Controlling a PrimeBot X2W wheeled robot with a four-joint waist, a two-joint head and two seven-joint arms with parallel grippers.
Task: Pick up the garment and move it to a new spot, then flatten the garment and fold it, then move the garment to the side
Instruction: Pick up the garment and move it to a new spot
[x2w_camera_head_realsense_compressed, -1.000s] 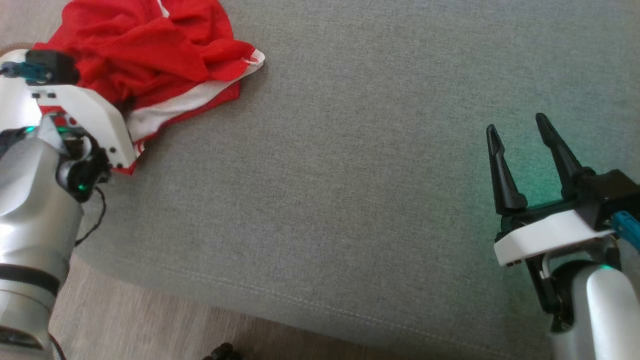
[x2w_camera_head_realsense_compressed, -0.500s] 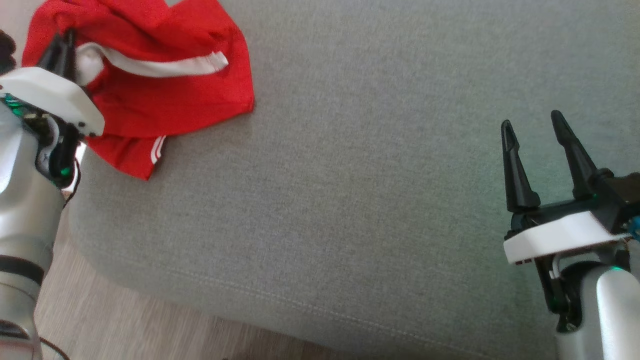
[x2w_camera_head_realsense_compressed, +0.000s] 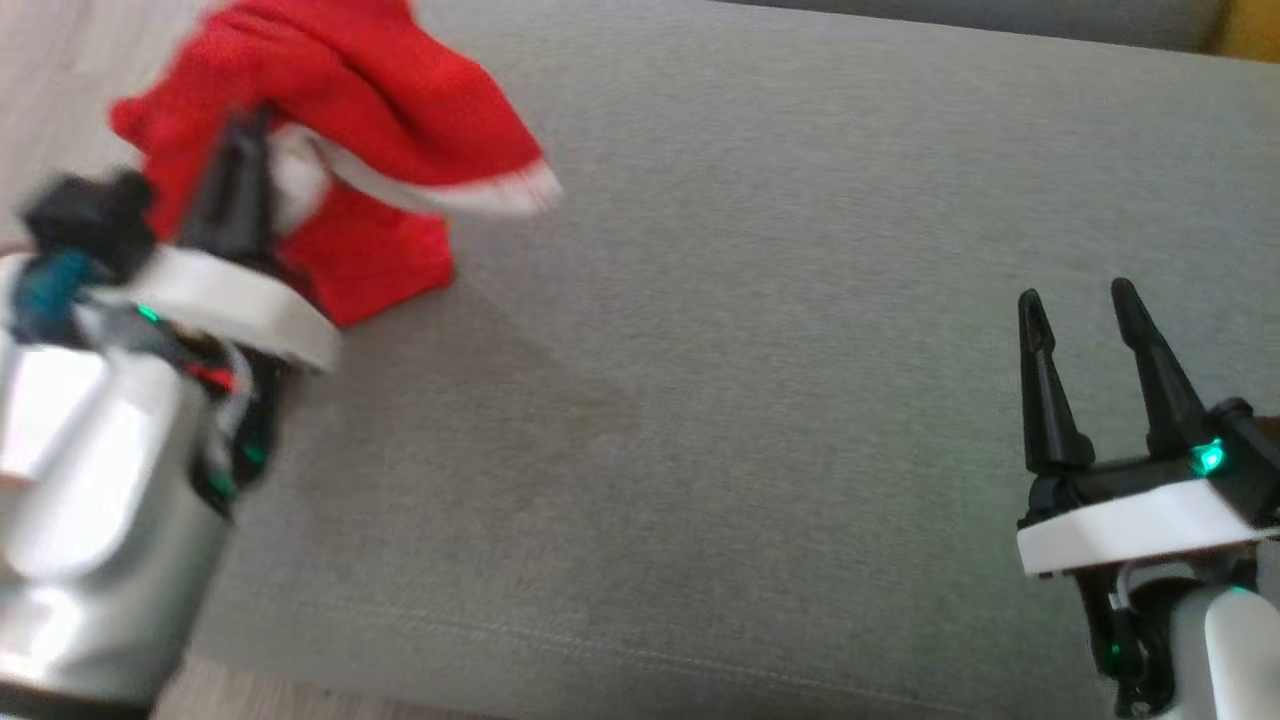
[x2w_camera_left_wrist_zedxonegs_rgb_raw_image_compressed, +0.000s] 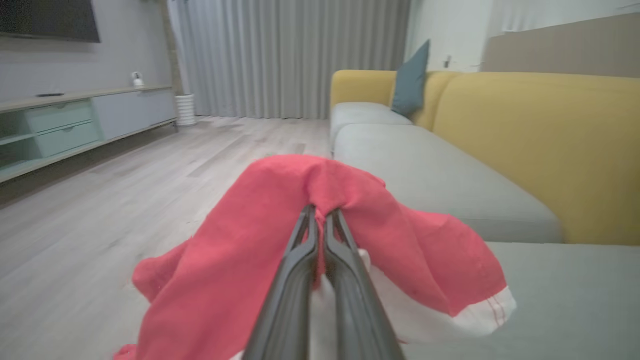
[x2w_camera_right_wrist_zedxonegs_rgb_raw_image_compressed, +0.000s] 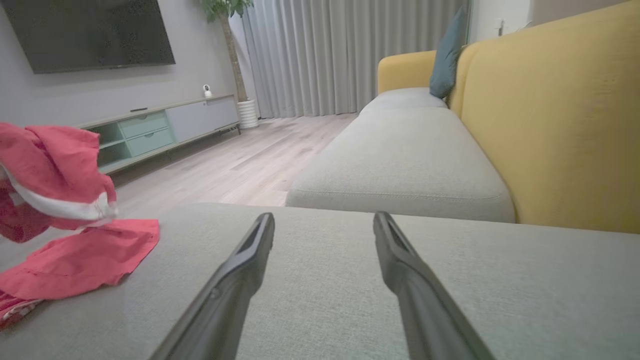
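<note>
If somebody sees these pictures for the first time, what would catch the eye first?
First, the bright red garment with a white band, at the far left of the grey sofa seat. It is pinched in the shut left hand and partly raised, with one part lying on the seat. Then the right hand, open and holding nothing, low over the seat's right side. Behind stands the yellow sofa back.

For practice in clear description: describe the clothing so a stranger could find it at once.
Find the wide grey sofa seat and go to its end beside the wooden floor. There the left claw pinches a bunched garment, part raised, part lying on the seat. It is the only bright red thing, edged with a white band.
</note>
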